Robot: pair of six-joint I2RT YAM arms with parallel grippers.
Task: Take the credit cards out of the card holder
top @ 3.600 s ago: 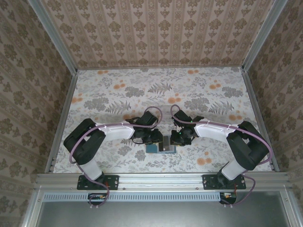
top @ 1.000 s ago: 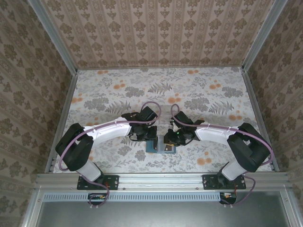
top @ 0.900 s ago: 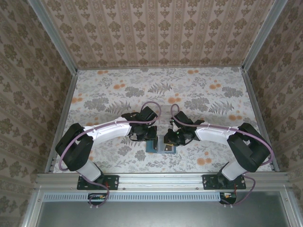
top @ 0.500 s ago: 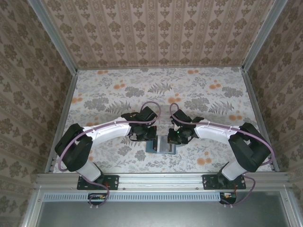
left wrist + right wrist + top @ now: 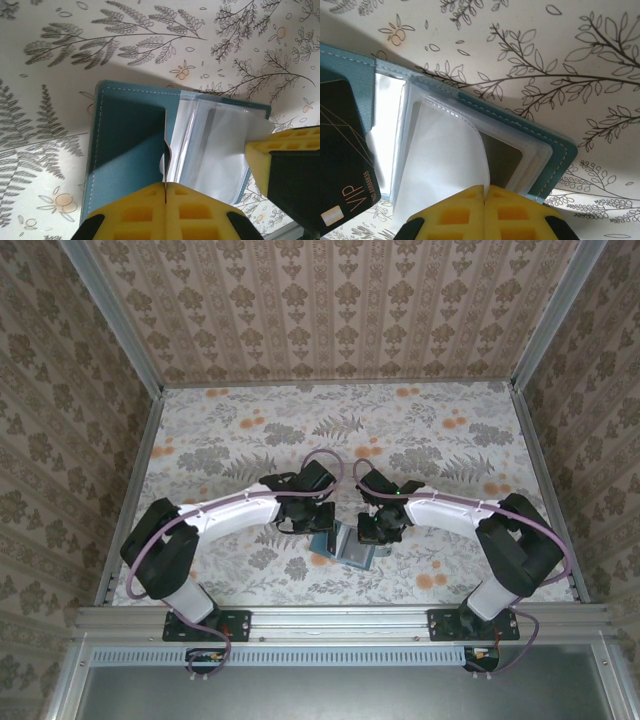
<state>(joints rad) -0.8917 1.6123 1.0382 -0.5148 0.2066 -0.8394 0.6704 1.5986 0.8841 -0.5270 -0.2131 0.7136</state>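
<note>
The card holder (image 5: 347,550) lies open on the table (image 5: 450,440), between both hands. The left hand (image 5: 165,197) is pinched tight on a thin leaf (image 5: 164,145), card or flap I cannot tell. The right hand (image 5: 484,197) is pinched on the clear plastic sleeve (image 5: 445,150). A dark credit card (image 5: 342,165) juts past the holder's edge. Another card (image 5: 505,157) seems still pocketed, so most work remains.

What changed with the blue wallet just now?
The right jaws pinched shut on the card holder's clear sleeve, and the left jaws rose slightly, twisting the card holder askew. The left jaws are now shut on its inner flap.
</note>
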